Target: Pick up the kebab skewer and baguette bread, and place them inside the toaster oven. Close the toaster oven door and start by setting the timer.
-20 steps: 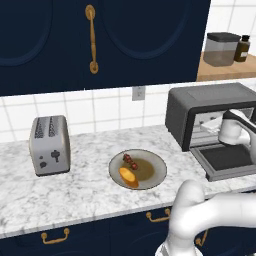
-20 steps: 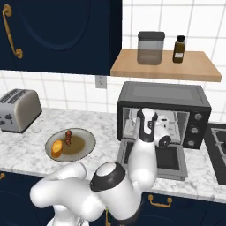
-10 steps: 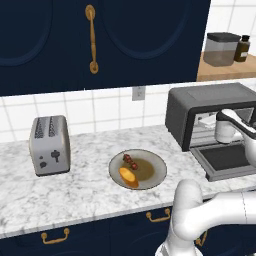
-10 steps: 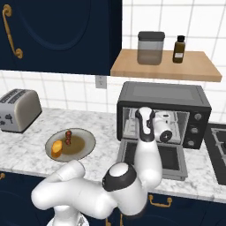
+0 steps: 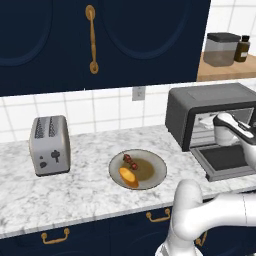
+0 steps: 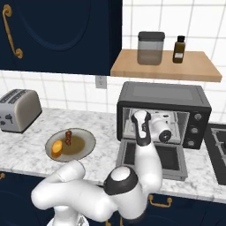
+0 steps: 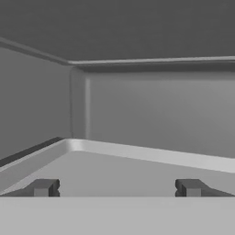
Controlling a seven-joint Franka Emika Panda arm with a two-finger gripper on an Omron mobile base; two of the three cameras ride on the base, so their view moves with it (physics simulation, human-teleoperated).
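On the marble table (image 5: 75,200), right of the silver toaster (image 5: 49,145), the plate (image 5: 152,175) holds the baguette bread (image 5: 129,177) and kebab skewer (image 5: 130,161) (light, stiff; probably best pinched mid-length). Further right, the gripper (image 7: 116,187) hangs inside the toaster oven (image 6: 163,99), jaws wide apart, empty, above its lowered toaster oven door (image 6: 152,159).
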